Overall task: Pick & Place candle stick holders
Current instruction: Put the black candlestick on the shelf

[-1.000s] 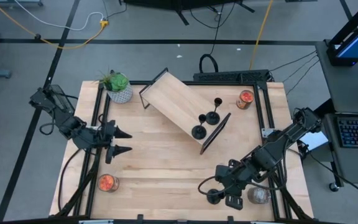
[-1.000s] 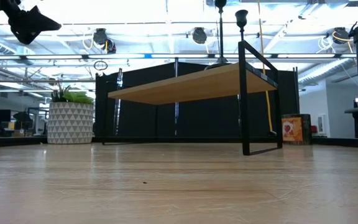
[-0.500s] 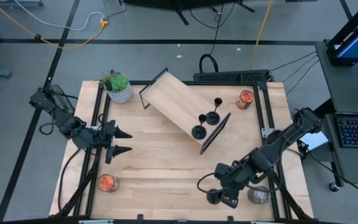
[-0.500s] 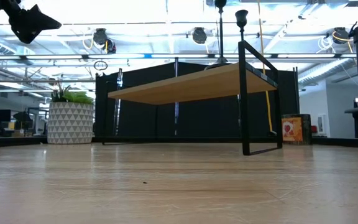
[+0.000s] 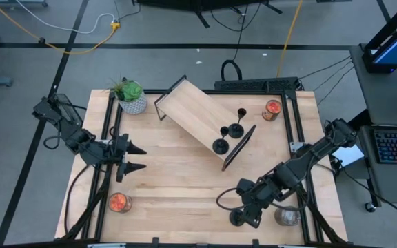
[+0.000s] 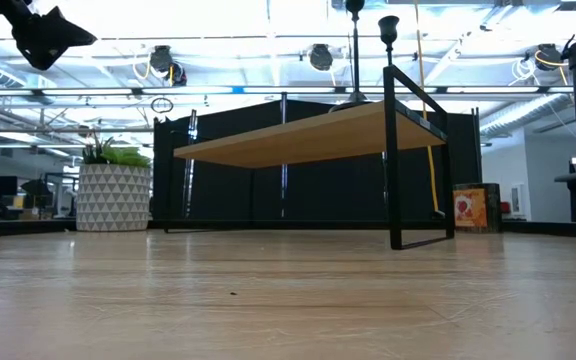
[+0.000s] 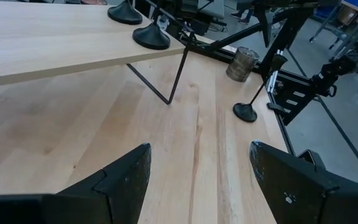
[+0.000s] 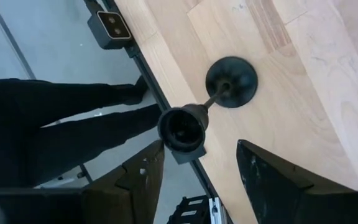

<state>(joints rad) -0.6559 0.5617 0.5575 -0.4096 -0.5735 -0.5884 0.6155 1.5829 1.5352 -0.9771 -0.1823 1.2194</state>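
Observation:
One black candle stick holder (image 8: 194,118) stands upright on its round base (image 8: 231,81) close to the table's near right edge, also seen in the high view (image 5: 236,218). My right gripper (image 8: 201,146) hangs over it, open, with a finger on either side of the cup top (image 8: 182,129); I see no touch. Two more holders (image 5: 234,129) stand on their bases on the raised wooden shelf (image 5: 198,117). My left gripper (image 5: 142,158) waits open at the table's left edge, holding nothing.
A potted plant (image 5: 131,96) stands at the far left. Orange candle jars sit at the far right (image 5: 272,110) and near left (image 5: 119,202), and a glass jar (image 5: 287,217) sits beside the right arm. A person's dark-trousered legs (image 8: 55,124) stand just beyond the near edge.
My right gripper has sunk a little over the holder near the table's near right edge, shifted slightly toward the left edge, and rolled about its own line. The holder stands where it was. My left arm has kept still.

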